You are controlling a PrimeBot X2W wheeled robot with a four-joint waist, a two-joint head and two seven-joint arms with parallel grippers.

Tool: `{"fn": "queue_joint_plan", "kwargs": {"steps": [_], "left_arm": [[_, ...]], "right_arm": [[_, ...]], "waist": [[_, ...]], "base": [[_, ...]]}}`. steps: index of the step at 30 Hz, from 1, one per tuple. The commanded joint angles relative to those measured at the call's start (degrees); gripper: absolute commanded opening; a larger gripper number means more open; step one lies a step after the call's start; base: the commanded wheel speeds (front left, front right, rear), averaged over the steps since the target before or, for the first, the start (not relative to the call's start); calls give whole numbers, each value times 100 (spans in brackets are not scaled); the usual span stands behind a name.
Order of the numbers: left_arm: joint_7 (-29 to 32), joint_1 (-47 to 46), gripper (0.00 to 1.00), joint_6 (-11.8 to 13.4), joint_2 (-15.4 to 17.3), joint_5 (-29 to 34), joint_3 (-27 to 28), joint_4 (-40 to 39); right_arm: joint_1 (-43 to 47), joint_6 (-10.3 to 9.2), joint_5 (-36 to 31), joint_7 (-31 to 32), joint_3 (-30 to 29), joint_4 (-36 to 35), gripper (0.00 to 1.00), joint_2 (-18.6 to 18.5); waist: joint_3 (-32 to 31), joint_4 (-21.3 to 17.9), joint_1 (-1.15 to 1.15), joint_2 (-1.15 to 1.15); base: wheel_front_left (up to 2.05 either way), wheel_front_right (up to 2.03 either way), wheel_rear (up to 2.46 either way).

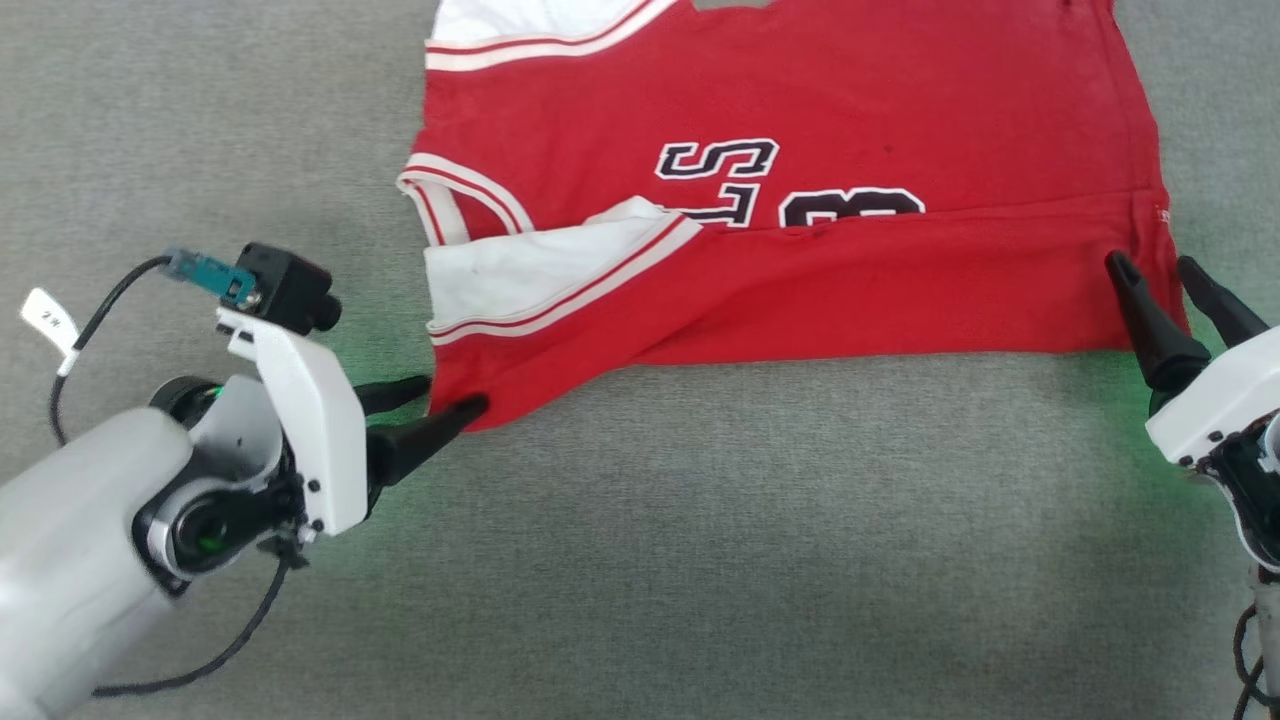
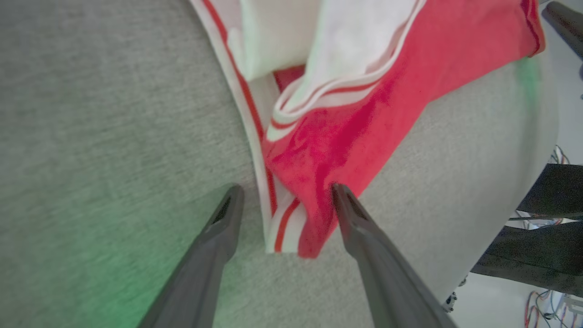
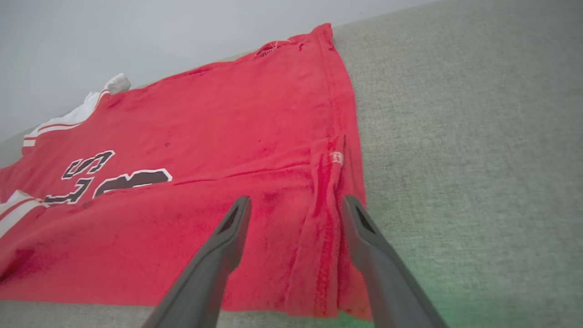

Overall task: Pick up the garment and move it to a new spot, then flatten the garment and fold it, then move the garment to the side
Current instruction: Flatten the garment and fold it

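The garment [image 1: 800,120], a red shirt with white sleeve panels and black lettering, lies spread on the grey table with its near edge folded over toward the far side. My left gripper [image 1: 450,395] is open at the shirt's near left corner [image 2: 291,228], which lies loose between the fingers. My right gripper [image 1: 1150,265] is open over the near right corner [image 3: 319,255], its fingers apart above the red fabric, gripping nothing.
Grey cloth table surface [image 1: 700,560] stretches toward me in front of the shirt. The table's rounded edge [image 2: 553,136] shows in the left wrist view, with dark equipment and cables [image 2: 546,218] beyond it. A pale wall [image 3: 136,32] stands behind the table.
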Motion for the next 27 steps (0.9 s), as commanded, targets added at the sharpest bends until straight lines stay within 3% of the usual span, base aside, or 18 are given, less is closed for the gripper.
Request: {"fn": "queue_joint_plan", "kwargs": {"steps": [1,6,7,8,10,11,16,22,27], "left_arm": [[105,-127,100,-27,-111,-56,-21,185],[457,-178,100,-101,-393,-165,-140,767],[551,-183,89,-129,-442,-192,-183,880],[640,-188,50,-159,-492,-226,-222,969],[783,-175,12,-229,-575,-327,-243,1089],[811,-193,0,-258,-602,-338,-249,1123],[792,-234,0,-356,-680,-376,-223,1200],[678,-284,0,-419,-723,-264,-206,1152],[547,-299,0,-435,-765,-173,-204,1111]], "right_arm": [[-86,0,29,-19,-7,-25,100,11],[-124,0,58,-60,13,-18,100,19],[-140,0,64,-68,21,-24,100,14],[-153,0,71,-66,29,-25,100,10],[-172,0,82,-62,46,-26,100,-12],[-185,0,81,-50,54,-33,100,-31],[-218,0,-91,274,303,-78,100,-319],[-372,0,-162,1535,861,-228,100,-923],[-615,0,-87,2581,1165,-156,100,-1119]], "waist": [[85,-88,0,0],[177,-217,0,0],[203,-251,0,0],[220,-277,0,0],[250,-324,0,0],[263,-346,0,0],[294,-369,0,0],[352,-319,0,0],[440,-267,0,0]], "base": [[0,0,0],[0,0,0],[0,0,0],[0,0,0],[0,0,0],[0,0,0],[0,0,0],[0,0,0],[0,0,0]]}}
